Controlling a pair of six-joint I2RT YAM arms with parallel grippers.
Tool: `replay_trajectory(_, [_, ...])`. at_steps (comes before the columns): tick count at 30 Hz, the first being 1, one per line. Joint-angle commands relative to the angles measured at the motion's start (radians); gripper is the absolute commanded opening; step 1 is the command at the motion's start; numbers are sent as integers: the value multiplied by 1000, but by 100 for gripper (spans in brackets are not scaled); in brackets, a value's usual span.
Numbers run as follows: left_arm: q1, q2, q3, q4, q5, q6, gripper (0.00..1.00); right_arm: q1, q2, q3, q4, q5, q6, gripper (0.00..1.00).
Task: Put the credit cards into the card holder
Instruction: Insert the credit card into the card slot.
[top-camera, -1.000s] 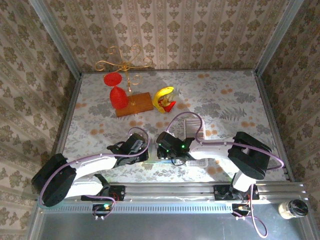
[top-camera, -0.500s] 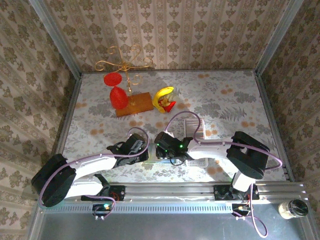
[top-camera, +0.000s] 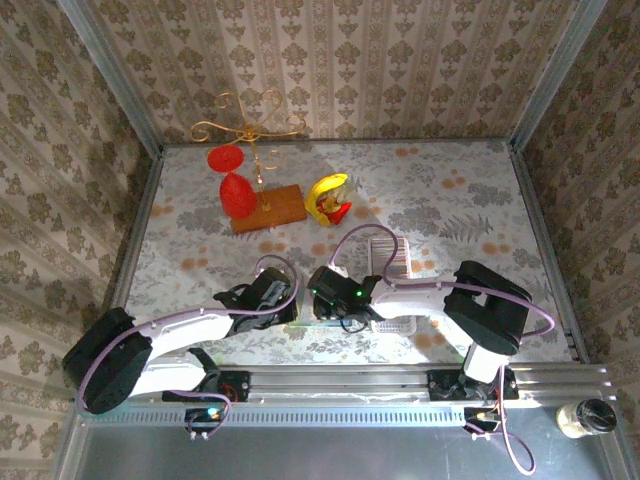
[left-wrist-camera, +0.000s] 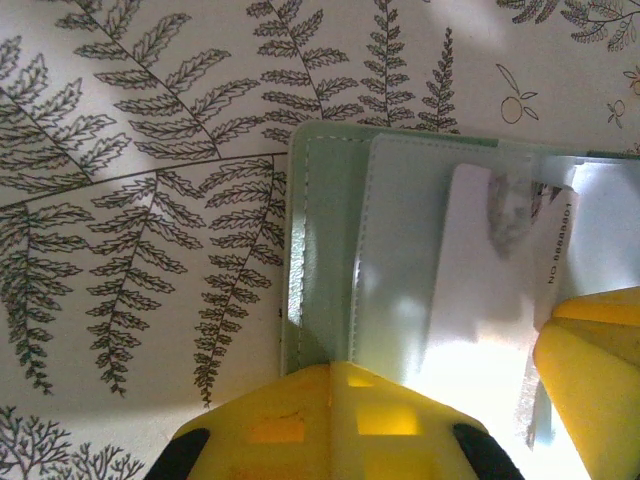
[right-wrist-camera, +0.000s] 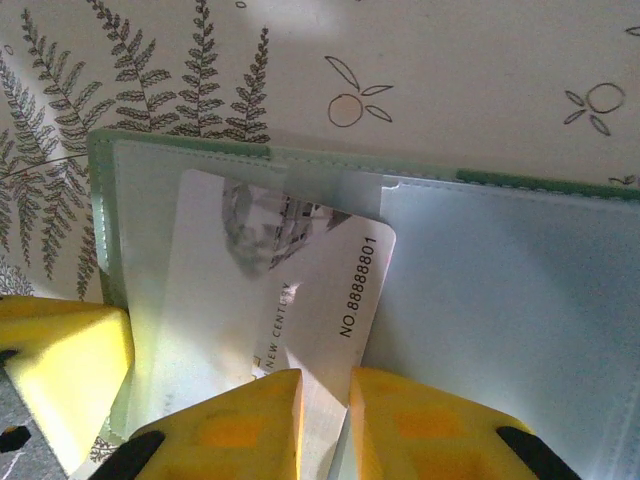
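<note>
Sliding left, my right gripper (right-wrist-camera: 325, 385), open a crack, pushes the credit card (right-wrist-camera: 270, 300); crooked, it could jam the card holder (right-wrist-camera: 480, 300).

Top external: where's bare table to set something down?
Free: back right, between the yellow object and the right wall; left side, in front of the wooden stand. Crowded: near centre, both arms over the card holder and credit cards.

My fern-print table (top-camera: 470, 190) bears the card holder (left-wrist-camera: 320, 250) near, credit cards (top-camera: 392, 256) to its right, wooden-based stand (top-camera: 268, 210) and yellow toy (top-camera: 328, 195) far.
</note>
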Motion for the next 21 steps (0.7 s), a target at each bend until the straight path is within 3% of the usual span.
replay_trajectory(1, [-17,4,-35,-18,3,-17,0,16,25,39,14,-16,7,20])
replay_trajectory(14, [-20,-79,-47,-52,-23,-20,1,21,16,48,13,-1,7,20])
replay_trajectory(21, [-17,-183,-15,-129,-53,-1,16,21,-27,20,-10,31,0,21])
